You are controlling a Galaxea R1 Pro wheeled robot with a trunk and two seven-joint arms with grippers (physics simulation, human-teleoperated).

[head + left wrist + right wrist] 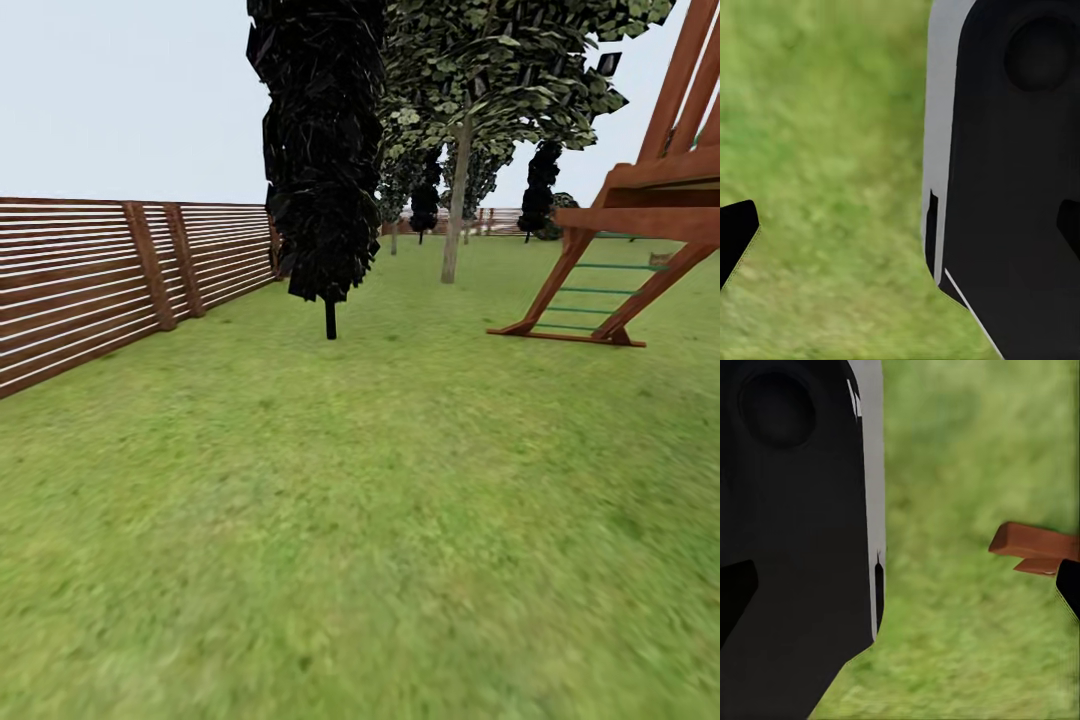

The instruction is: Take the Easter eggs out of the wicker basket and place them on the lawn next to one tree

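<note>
play frame [640, 230] cut off at the edge; far trees [425, 205] tiny; lawn [360, 560] blurred

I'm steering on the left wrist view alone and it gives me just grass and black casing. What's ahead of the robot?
Observer: An all-black tree stands ahead on the lawn.
Operator: Is there a tree with a grey trunk?
Observer: Yes, a leafy tree stands farther back, to the right of the black one.
Operator: Anything to steer around?
Observer: A wooden climbing frame stands on the grass at the right.
</note>
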